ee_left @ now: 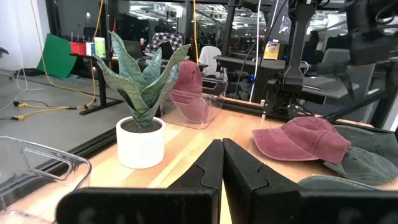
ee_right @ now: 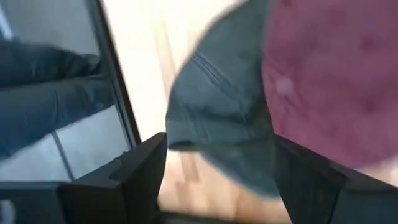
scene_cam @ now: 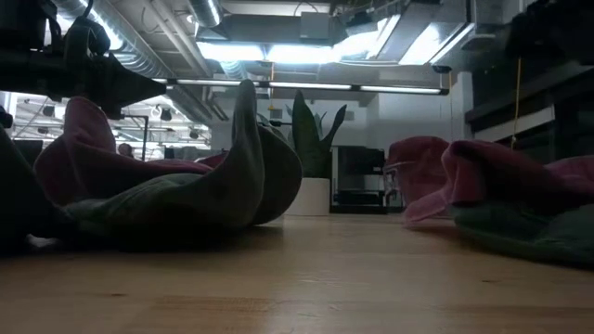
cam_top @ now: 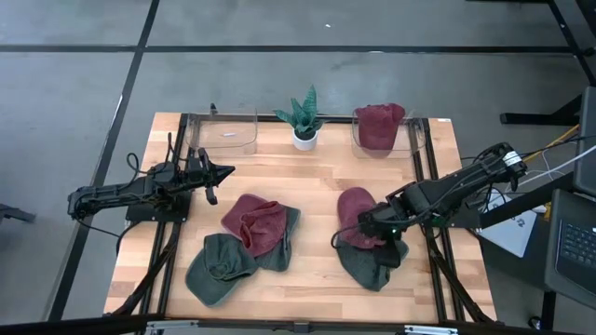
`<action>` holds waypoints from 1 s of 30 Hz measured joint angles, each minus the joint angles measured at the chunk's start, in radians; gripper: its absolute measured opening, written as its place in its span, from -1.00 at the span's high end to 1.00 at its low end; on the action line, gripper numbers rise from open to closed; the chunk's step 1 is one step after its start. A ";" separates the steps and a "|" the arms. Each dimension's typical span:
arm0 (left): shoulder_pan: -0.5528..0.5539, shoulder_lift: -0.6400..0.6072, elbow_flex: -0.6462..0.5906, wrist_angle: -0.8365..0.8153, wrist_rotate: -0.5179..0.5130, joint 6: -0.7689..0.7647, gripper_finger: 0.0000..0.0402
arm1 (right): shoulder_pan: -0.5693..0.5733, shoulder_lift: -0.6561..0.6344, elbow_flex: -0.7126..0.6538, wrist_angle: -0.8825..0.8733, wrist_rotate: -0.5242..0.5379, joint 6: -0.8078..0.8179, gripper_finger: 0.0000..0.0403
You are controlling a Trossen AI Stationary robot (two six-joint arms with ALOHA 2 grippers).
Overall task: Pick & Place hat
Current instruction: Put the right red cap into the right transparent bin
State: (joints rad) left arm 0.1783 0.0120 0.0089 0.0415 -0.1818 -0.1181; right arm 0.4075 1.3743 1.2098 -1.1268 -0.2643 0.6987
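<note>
Where the high view looks down, the right gripper (cam_top: 372, 228) hangs open-jawed over a maroon hat (cam_top: 355, 210) lying on a green hat (cam_top: 371, 264) on the counter (cam_top: 317, 177); the left gripper (cam_top: 220, 173), jaws closed, waits apart. Right wrist view: soft, light cloth (ee_right: 323, 74), which likely crumples, so pinching the crown or brim edge looks best.

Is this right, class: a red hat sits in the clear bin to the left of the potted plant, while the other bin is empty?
Not quite. The high view shows the red hat in the clear bin to the right of the potted plant. The other bin, on the plant's left, is the empty one.
</note>
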 joint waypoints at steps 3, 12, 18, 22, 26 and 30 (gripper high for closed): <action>0.000 0.000 0.000 0.000 0.000 0.000 0.98 | 0.004 0.000 0.009 -0.064 0.001 0.158 -0.33; 0.000 0.000 0.000 0.000 0.000 0.000 0.98 | 0.059 0.000 0.010 -0.121 0.130 0.272 -0.28; 0.000 0.000 0.000 0.000 0.000 0.000 0.98 | 0.061 0.000 0.010 -0.117 0.140 -0.059 -0.28; 0.000 0.000 0.000 0.000 0.000 0.000 0.98 | 0.061 0.000 0.010 -0.112 0.190 -0.476 -0.28; 0.000 0.000 0.000 0.000 0.000 0.000 0.98 | 0.061 0.002 0.010 -0.098 0.284 -1.013 -0.28; 0.000 0.000 0.000 0.000 0.000 0.000 0.98 | 0.061 0.010 0.010 -0.073 0.372 -1.442 -0.28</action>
State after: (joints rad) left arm 0.1787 0.0123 0.0089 0.0415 -0.1818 -0.1181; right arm 0.4683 1.3841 1.2194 -1.1994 0.1080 -0.7435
